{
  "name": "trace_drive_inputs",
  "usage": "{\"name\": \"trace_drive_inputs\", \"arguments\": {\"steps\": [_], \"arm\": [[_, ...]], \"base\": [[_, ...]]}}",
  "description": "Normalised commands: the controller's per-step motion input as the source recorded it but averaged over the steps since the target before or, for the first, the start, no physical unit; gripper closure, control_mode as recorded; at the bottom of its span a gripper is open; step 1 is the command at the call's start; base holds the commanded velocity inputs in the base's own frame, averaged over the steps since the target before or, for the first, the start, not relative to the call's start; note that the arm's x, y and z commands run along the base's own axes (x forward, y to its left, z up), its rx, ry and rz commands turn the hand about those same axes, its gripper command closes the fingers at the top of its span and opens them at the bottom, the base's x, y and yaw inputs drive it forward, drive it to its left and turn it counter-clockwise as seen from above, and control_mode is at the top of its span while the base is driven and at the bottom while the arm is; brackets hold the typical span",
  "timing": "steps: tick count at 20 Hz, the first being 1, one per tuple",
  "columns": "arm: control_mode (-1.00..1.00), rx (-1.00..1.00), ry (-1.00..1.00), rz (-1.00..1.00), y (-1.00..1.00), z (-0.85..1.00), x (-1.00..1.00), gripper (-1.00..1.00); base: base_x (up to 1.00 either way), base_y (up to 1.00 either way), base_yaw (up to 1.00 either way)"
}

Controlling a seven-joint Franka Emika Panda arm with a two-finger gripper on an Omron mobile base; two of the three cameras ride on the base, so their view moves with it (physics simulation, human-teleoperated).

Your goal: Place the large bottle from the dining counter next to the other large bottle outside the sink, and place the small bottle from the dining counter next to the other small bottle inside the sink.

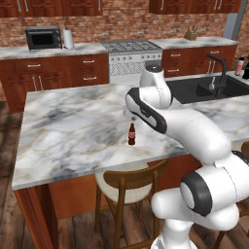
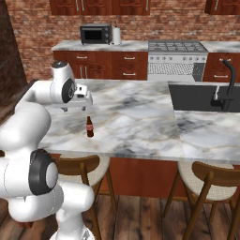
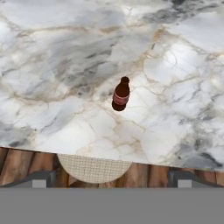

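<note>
Small bottle (image 1: 131, 133), red-brown and upright, stands alone near the front edge of the marbled desk (image 1: 73, 126), well apart from the black sink (image 1: 209, 90) at the far right. At that sink's far corner a pink-bodied large bottle (image 1: 240, 66) already stands. The tool (image 3: 112, 181) hangs above the near edge with its fingertips spread wide, holding nothing. Fetching the small bottle seems the step in hand; next the tool must descend, straddle the narrow body, and close.
</note>
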Motion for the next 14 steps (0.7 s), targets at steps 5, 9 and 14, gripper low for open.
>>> {"name": "trace_drive_inputs", "arguments": {"steps": [5, 9, 14], "arm": [[-1.0, 0.0, 0.0, 0.0, 0.0, -0.24, 0.48, -1.0], [-1.0, 0.0, 0.0, 0.0, 0.0, -0.04, 0.35, -1.0], [-1.0, 0.0, 0.0, 0.01, 0.0, 0.0, 0.31, -1.0]], "base": [[0.0, 0.0, 0.0], [0.0, 0.0, 0.0], [0.0, 0.0, 0.0]]}}
